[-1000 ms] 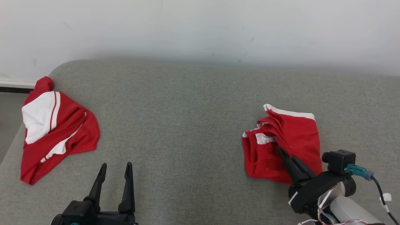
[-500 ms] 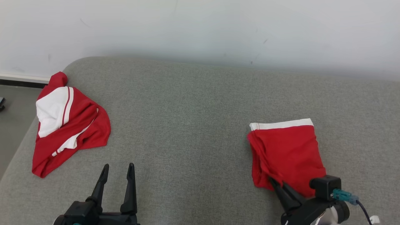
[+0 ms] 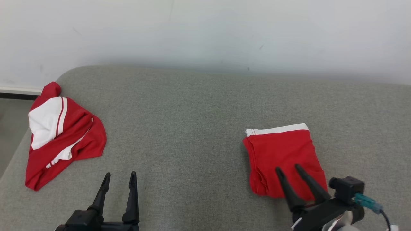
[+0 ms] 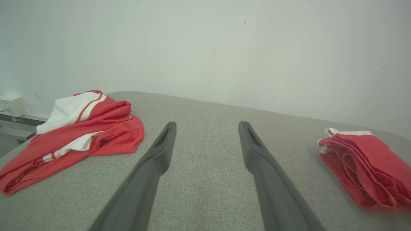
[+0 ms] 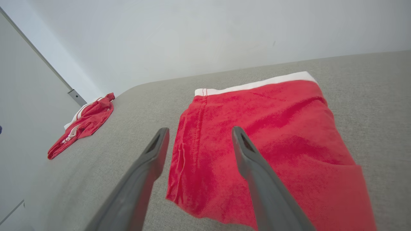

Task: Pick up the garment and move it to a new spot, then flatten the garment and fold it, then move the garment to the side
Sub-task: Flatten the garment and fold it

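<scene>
The garment [image 3: 279, 154], red with a white band at its far edge, lies folded flat on the right of the grey cushion [image 3: 192, 122]. It also appears in the left wrist view [image 4: 369, 166] and the right wrist view [image 5: 273, 128]. My right gripper [image 3: 287, 167] hovers open over the garment's near edge, nothing between its fingers [image 5: 199, 130]. My left gripper [image 3: 120, 174] is open and empty at the lower left, over bare cushion [image 4: 208, 123].
A second red and white garment [image 3: 61, 138] lies crumpled at the cushion's far left edge [image 4: 80, 128] [image 5: 85, 123]. A pale wall [image 3: 205, 32] runs behind the cushion. Floor [image 3: 9, 122] drops off past the left edge.
My right gripper has opened and let go of the garment, which now lies flat and folded. The head camera has shifted a little; the left gripper is unchanged.
</scene>
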### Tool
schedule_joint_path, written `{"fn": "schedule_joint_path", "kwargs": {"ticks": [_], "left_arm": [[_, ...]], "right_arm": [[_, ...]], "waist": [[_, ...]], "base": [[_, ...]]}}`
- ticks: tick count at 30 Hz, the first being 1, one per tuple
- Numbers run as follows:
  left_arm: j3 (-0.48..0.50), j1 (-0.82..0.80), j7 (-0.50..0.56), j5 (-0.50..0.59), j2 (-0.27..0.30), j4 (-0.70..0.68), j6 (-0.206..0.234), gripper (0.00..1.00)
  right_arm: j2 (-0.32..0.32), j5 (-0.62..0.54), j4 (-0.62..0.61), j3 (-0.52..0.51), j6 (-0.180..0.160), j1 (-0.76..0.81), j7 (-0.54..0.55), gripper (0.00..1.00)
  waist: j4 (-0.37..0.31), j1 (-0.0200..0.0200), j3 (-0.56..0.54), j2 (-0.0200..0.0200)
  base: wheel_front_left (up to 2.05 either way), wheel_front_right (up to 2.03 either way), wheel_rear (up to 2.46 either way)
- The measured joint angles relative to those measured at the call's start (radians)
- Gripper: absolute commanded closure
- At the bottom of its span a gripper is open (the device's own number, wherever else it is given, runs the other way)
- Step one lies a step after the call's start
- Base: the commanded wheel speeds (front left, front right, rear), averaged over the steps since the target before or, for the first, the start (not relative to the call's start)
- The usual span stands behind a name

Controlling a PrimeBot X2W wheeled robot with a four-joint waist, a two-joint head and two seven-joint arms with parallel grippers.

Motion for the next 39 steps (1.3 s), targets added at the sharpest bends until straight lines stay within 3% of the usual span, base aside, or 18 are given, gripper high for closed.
{"fn": "schedule_joint_path", "kwargs": {"ticks": [11, 22, 29, 39], "left_arm": [[0.012, 0.025, 0.0, 0.019, 0.0, -0.009, -0.002, 0.0], [0.048, 0.058, 0.0, 0.061, 0.0, -0.034, 0.003, 0.0], [0.078, 0.07, 0.0, 0.087, 0.0, -0.04, 0.0, 0.0], [0.083, 0.083, 0.0, 0.146, 0.002, -0.026, -0.002, 0.0]], "right_arm": [[-0.033, -0.089, 0.009, -0.198, 0.0, 0.017, -0.091, 0.0], [0.049, -0.175, -0.121, -0.378, 0.0, 0.14, -0.1, 0.0], [0.1, -0.238, -0.219, -0.431, 0.0, 0.232, -0.102, 0.0], [0.123, -0.298, -0.271, -0.452, 0.0, 0.301, -0.102, 0.0]], "waist": [[-0.03, 0.0, -0.034, 0.0], [-0.091, 0.0001, -0.051, 0.0], [-0.136, 0.0, -0.064, -0.0001], [-0.167, 0.0, -0.087, -0.0001]], "base": [[0.0, 0.0, 0.0], [0.0, 0.0, 0.0], [0.0, 0.0, 0.0], [0.0, 0.0, 0.0]]}}
